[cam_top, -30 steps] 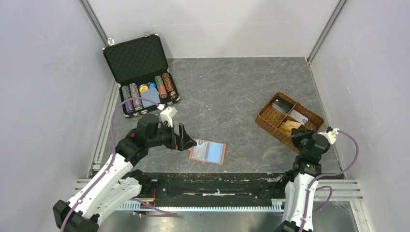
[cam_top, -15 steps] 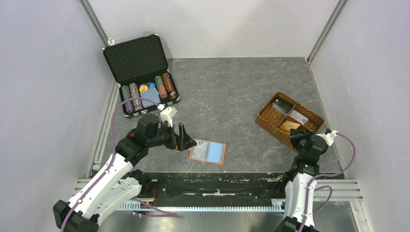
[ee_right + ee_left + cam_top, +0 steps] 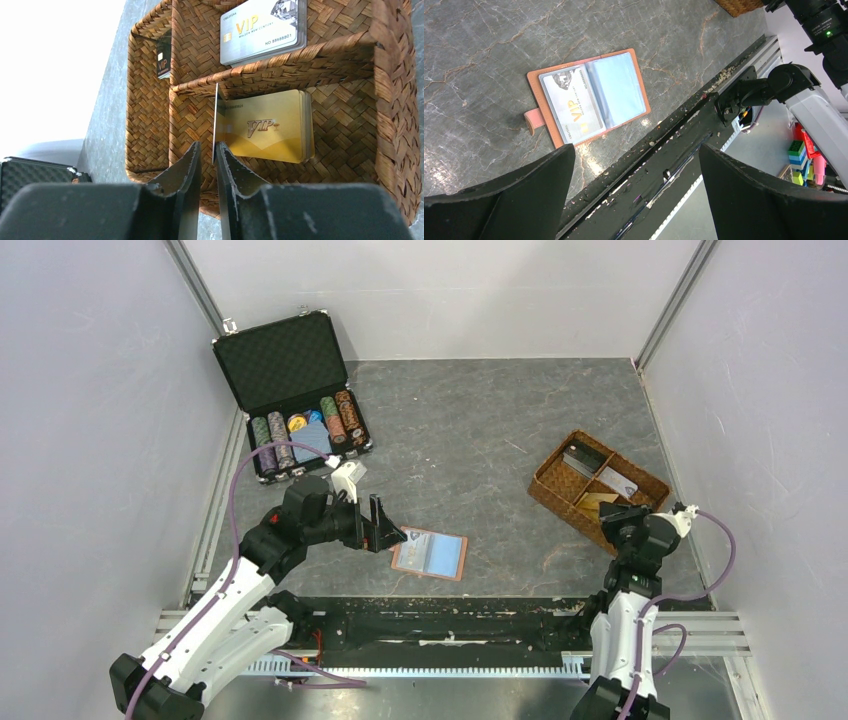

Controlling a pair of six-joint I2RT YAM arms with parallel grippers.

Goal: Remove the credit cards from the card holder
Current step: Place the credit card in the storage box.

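The tan card holder [image 3: 429,554] lies open flat, a silver VIP credit card [image 3: 572,106] in one clear sleeve.

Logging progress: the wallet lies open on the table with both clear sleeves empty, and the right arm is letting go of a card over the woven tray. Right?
Not quite: the left wrist view shows a silver VIP card in one sleeve of the card holder; only the other sleeve is empty. The right arm is indeed opening its jaws to let go of a card over the woven tray.
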